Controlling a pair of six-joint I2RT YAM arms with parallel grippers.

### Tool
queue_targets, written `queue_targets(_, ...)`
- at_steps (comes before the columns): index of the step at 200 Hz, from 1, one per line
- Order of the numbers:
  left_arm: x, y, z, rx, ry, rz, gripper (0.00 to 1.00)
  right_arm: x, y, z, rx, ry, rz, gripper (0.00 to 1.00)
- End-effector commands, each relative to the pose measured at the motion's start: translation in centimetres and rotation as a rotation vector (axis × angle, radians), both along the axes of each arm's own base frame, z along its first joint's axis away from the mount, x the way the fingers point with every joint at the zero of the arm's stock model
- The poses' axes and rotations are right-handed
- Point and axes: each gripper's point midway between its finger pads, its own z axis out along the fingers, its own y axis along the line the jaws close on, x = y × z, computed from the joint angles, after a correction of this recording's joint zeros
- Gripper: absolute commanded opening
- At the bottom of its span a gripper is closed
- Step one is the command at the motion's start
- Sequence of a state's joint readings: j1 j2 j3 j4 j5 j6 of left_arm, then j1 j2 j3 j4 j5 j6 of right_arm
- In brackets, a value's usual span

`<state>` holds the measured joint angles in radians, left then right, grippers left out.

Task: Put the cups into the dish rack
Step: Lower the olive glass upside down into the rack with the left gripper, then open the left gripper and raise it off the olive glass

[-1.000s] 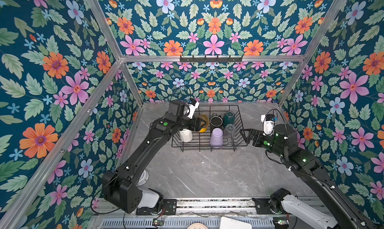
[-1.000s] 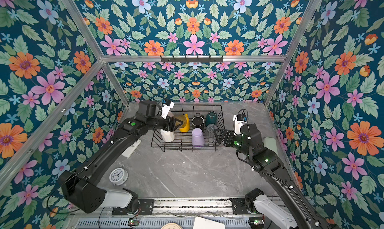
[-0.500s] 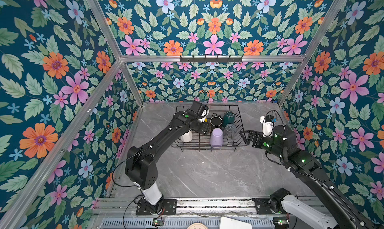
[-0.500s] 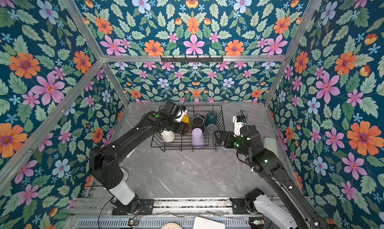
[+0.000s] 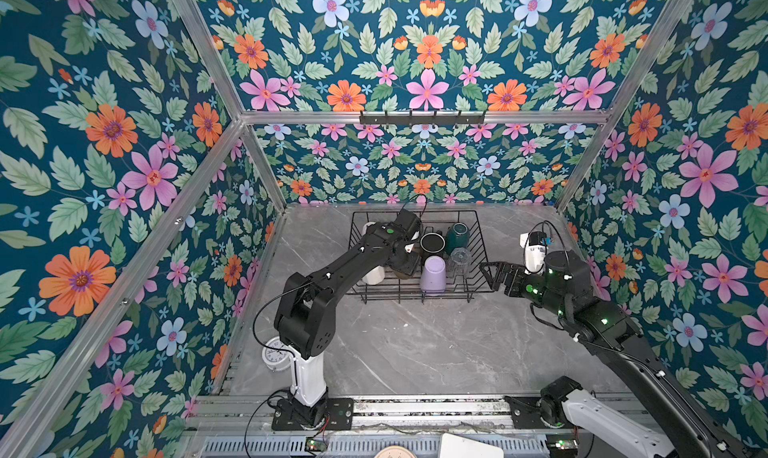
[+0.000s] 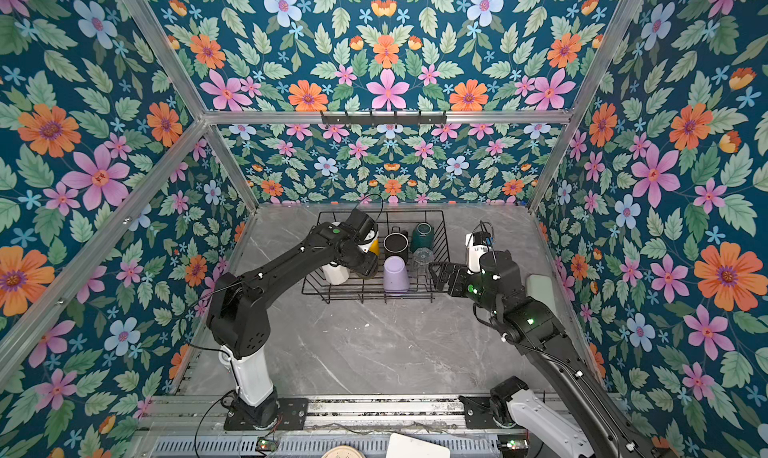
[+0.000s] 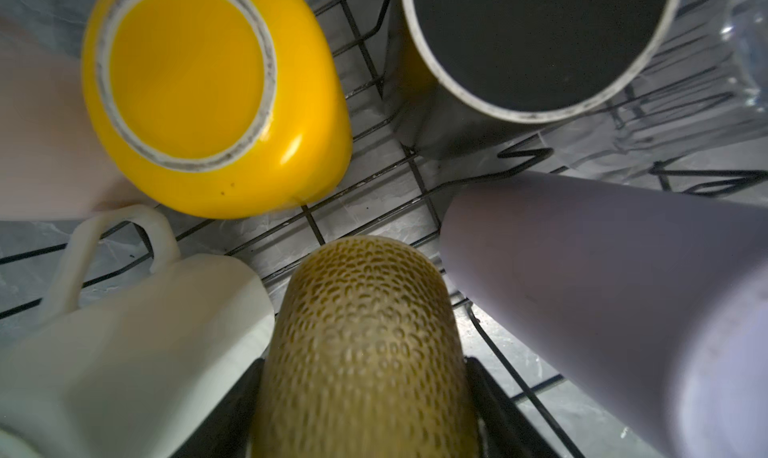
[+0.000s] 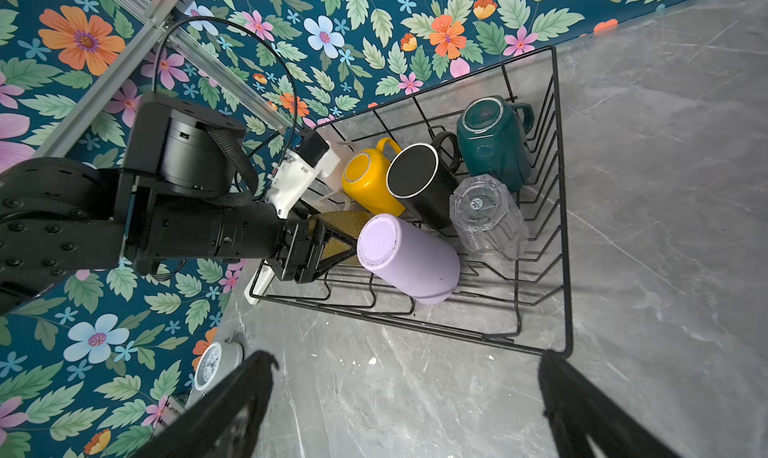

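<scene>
the left gripper [image 8: 318, 244], having swung over the dish rack [image 8: 557, 210], now pinches the amber-brown glass [image 7: 365, 343] low between white mug [image 7: 137, 343] and lavender tumbler [image 7: 602, 294], likely the last cup to place, while the right gripper [image 8: 405, 397] hangs spread wide.

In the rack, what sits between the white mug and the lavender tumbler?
The amber-brown glass, gripped by the left pincer, sits between white mug and lavender tumbler; the left wrist view shows it.
</scene>
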<state>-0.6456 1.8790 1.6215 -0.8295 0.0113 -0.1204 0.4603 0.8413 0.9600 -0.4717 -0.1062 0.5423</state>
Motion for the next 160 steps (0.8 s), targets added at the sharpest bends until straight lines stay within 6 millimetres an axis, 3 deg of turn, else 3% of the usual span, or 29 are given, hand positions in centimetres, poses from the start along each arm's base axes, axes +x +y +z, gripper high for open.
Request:
queue_targets(1, 0.3, 0.3, -0.5, 0.035, -0.002, -0.007, 0.02, 0.2, 0.0, 0.5, -0.004, -0.025, 0.007, 0.99)
queue_targets(87, 0.6, 0.3, -3.6, 0.096, 0.062, -0.008, 0.14, 0.2, -0.1, 0.2, -0.009, -0.023, 0.008, 0.99)
queue_targets(160, 0.8, 0.2, -5.4, 0.122, 0.086, -0.011, 0.53, 0.0, -0.3, 0.2, -0.009, -0.025, 0.002, 0.99)
